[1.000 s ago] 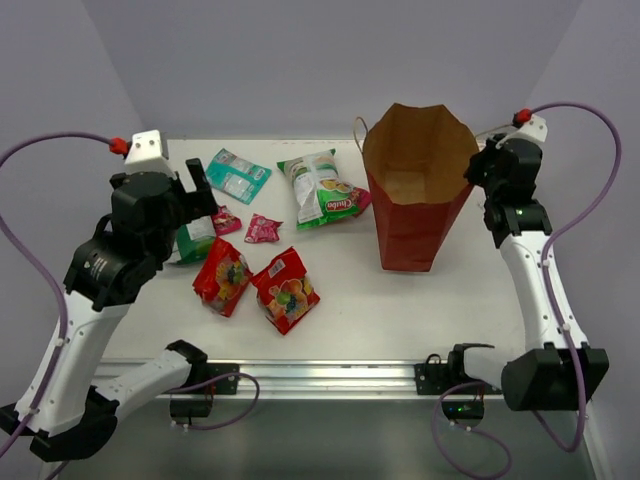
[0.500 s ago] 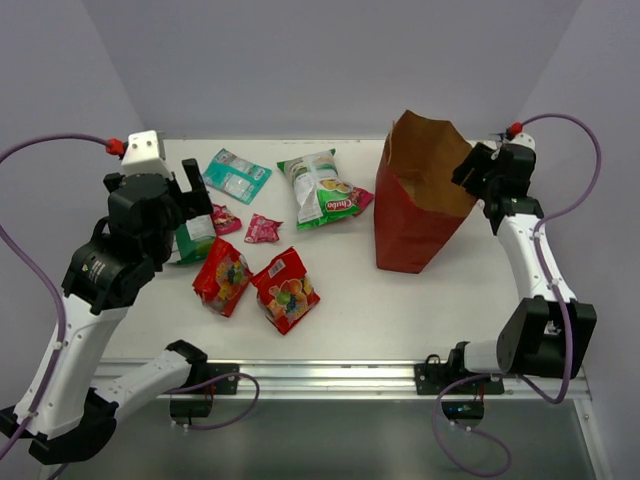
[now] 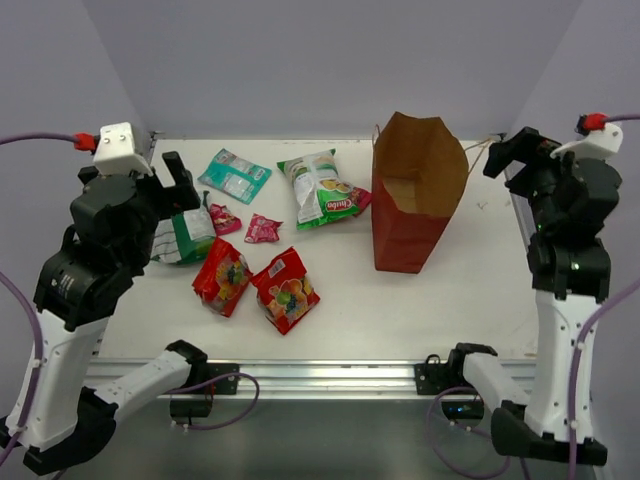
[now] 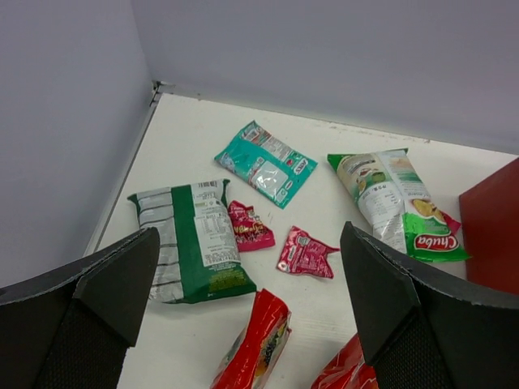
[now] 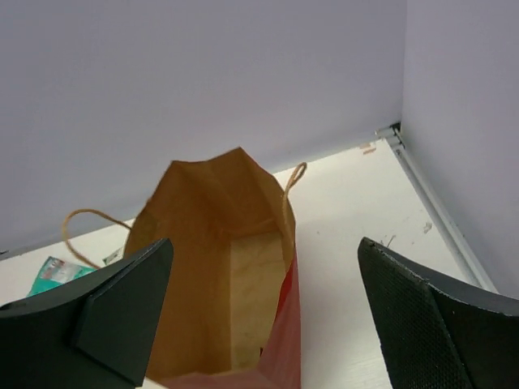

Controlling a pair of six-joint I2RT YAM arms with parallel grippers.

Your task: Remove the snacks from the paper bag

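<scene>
Paper bag (image 3: 415,215) upright — snacks (image 3: 285,290) lie beside it

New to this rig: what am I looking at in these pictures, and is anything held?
Two robot arms stand at a white table. The overhead picture looks down from behind them; the other two come from wrist cameras, the dark shapes being each gripper's own fingers. The left gripper and right gripper are open, holding nothing. The paper bag stands upright at right, no packet visible inside. Left of it lie the snacks: a teal packet, two green-and-white packets, two red packets, three small pink packets.
</scene>
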